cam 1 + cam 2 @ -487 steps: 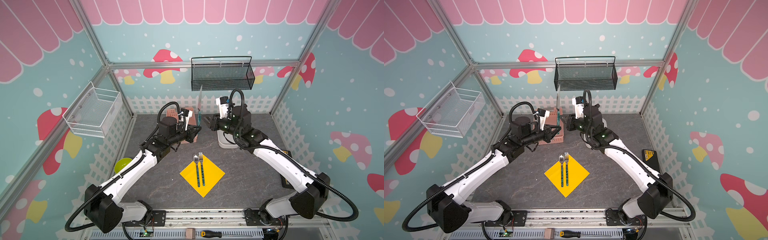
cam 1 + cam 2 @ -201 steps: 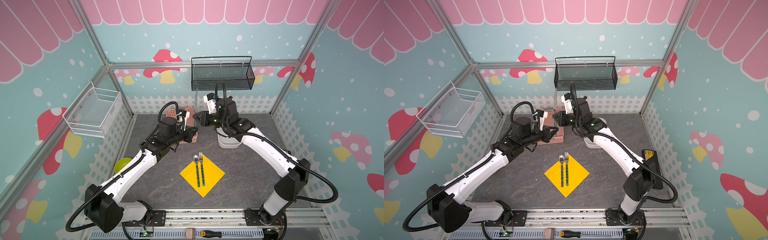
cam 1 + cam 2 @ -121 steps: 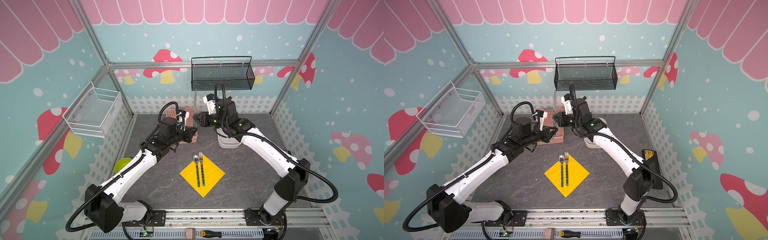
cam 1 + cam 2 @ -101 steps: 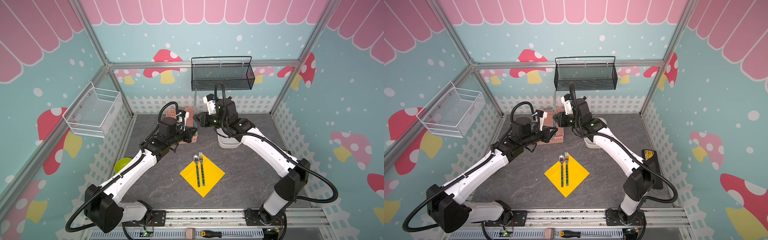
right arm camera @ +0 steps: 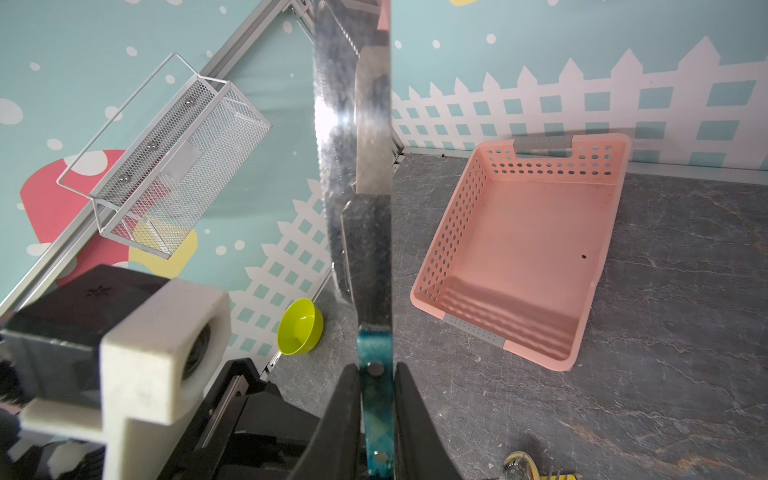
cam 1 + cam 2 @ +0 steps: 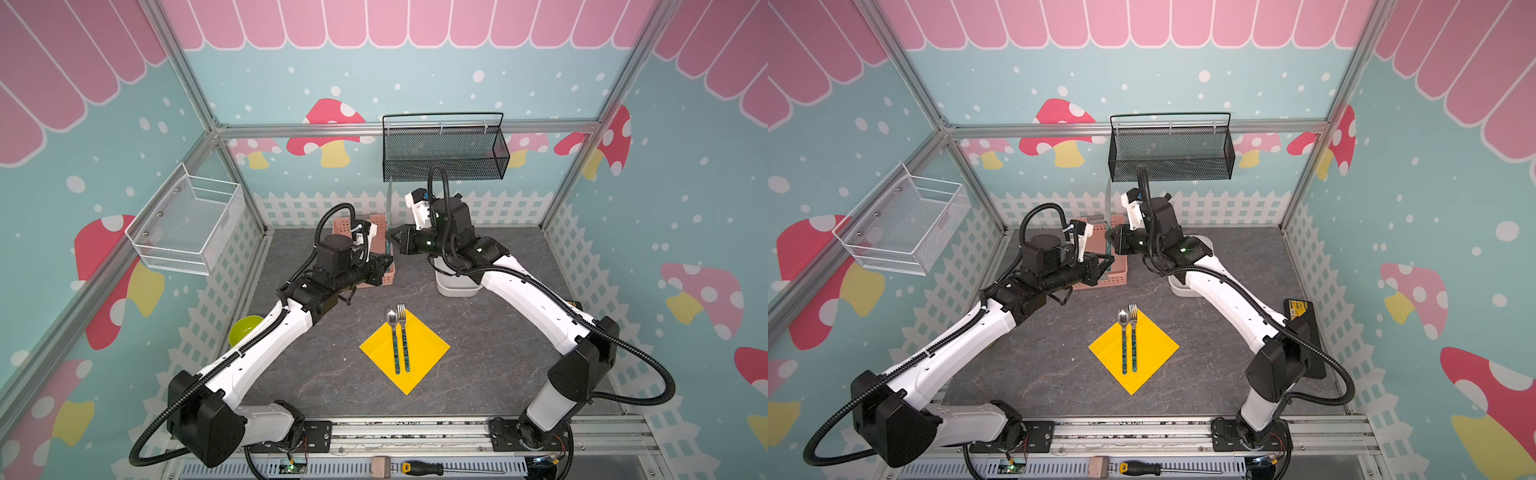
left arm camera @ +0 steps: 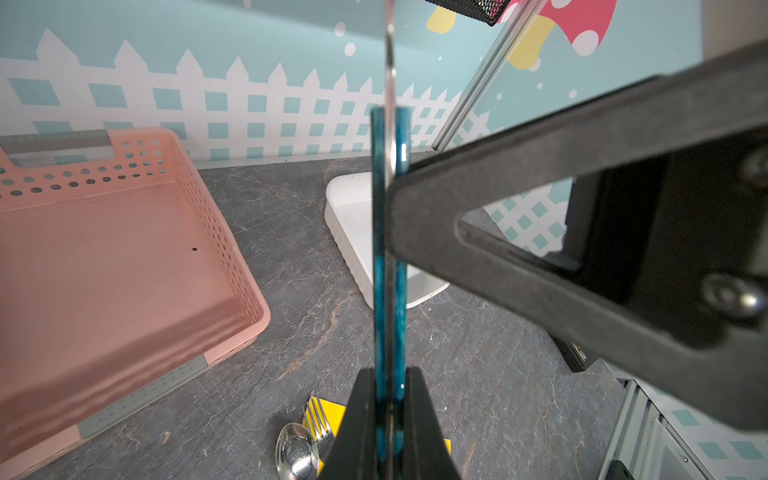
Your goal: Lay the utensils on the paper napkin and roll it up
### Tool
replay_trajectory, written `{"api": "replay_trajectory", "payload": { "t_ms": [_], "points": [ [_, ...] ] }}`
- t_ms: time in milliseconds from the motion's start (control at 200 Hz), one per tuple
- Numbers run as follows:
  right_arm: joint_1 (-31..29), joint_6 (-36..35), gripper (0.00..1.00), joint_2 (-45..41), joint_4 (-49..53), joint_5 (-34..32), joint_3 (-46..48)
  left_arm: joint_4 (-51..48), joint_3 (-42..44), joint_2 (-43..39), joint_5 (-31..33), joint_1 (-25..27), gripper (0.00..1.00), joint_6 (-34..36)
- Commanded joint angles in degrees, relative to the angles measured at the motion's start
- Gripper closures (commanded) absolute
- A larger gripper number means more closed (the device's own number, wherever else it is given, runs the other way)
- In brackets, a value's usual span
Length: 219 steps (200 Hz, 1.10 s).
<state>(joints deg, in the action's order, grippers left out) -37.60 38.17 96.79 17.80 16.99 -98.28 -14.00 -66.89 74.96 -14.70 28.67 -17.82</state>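
In both top views the knife [image 6: 389, 203] is seen upright in the upper middle of the frame, blade upward, just beside the pink basket [image 6: 388, 277]; its handle is met from the left by the left gripper [image 6: 385, 262] and, a little higher, from the right by the right gripper [image 6: 392, 242]; the spoon [image 6: 391, 316] and the fork [image 6: 401, 311] are laid side by side on the yellow napkin [image 6: 426, 353] in the lower middle, their heads at its upper edge. In the left wrist view the teal handle is clamped at the bottom centre by the left gripper, whose jaws are closed on it; higher up, one finger [image 7: 540, 174] of the right gripper is pressed against the handle from the right of the frame. In the right wrist view the handle is found at the bottom centre with a jaw against each face, so the knife is judged to be gripped there as well. The step in hand is judged to be a handover of the last utensil; next, one grip should be released only when the other is firm; then the knife must be turned flat and laid parallel beside the fork before any rolling is begun.
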Motion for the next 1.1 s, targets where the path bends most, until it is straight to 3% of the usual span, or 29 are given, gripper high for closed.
{"api": "replay_trajectory", "payload": {
  "t_ms": [0,470,766,951,1091],
  "points": [
    [-0.6,0.0,0.83,1.8,0.2,0.9,-1.5,1.2,-0.3,-1.9,0.3,-0.2,1.0,-0.3],
    [-0.7,-0.2,0.81,2.3,0.2,1.2,-1.8,1.4,-0.3,-1.5,0.1,-0.2,1.0,-0.3],
    [-0.6,-0.3,0.92,1.6,0.2,-0.5,-1.5,1.5,-0.1,-1.6,0.3,-0.3,1.0,-0.5],
    [-0.6,-1.1,0.95,1.1,1.3,-2.4,-1.3,1.4,1.0,-3.0,0.5,-0.2,0.79,-0.4],
    [-0.5,-1.8,0.97,0.9,3.4,-3.7,-1.4,0.0,2.7,-5.0,1.1,-0.3,0.72,0.2]
  ]
}}
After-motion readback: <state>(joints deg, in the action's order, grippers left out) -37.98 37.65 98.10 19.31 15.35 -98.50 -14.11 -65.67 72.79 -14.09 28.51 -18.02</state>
